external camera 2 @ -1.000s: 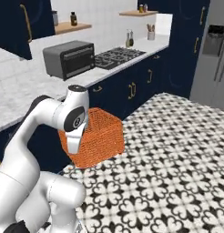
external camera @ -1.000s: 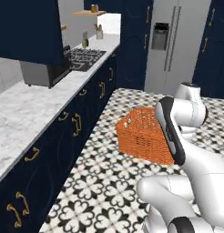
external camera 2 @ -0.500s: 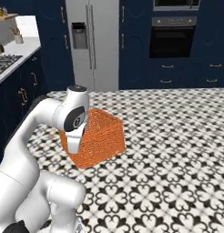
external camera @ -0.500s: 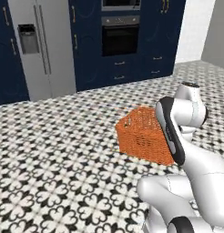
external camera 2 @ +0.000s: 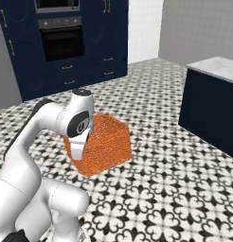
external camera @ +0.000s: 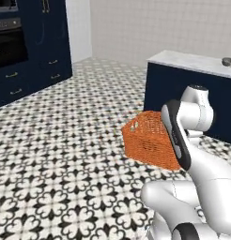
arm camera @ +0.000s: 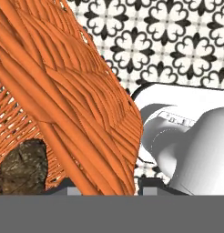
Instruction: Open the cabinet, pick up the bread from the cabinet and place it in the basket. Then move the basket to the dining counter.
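The gripper (arm camera: 104,191) is clamped on the orange basket (external camera: 150,139), held above the tiled floor (external camera: 65,154). The bread (arm camera: 20,166) lies inside the basket. The dining counter (external camera: 192,63) stands near.

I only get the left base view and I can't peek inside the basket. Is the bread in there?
Observer: Yes. In the hand view the bread shows brown past the rim of the basket, lying inside it.
Operator: Is the gripper really holding the basket?
Observer: It looks so. In the hand view the gripper has the basket's wall rising between its two tips.
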Available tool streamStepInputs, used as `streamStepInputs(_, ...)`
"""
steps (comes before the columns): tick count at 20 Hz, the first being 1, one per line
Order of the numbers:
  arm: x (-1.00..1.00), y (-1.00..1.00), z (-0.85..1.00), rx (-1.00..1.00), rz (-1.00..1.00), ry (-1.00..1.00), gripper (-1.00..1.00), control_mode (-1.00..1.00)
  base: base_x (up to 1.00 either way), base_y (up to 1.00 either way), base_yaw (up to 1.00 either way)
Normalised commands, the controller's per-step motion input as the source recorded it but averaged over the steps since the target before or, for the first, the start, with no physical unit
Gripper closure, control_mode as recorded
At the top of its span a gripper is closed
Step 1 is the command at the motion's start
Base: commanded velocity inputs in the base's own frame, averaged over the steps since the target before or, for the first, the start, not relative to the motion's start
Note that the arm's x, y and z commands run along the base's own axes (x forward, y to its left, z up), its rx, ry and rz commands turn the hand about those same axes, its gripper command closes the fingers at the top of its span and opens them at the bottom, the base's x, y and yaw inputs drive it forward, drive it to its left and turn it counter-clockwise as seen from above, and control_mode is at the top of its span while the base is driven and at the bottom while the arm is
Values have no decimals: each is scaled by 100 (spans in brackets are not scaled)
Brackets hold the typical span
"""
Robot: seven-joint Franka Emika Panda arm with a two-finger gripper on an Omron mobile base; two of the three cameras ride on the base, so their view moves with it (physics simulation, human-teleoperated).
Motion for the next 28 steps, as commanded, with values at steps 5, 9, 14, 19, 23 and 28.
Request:
streamStepInputs(5, 0, 0, 0, 0, 0, 0, 100, 100, 83, -1, -69)
streamStepInputs(9, 0, 0, 0, 0, 0, 0, 100, 100, 100, 0, -54)
streamStepInputs(14, 0, 0, 0, 0, 0, 0, 100, 100, 100, 10, -35)
streamStepInputs(19, 0, 0, 0, 0, 0, 0, 100, 100, 100, 39, -37)
streamStepInputs(23, 0, 0, 0, 0, 0, 0, 100, 100, 100, 64, -39)
streamStepInputs(28, 0, 0, 0, 0, 0, 0, 100, 100, 97, 79, -32)
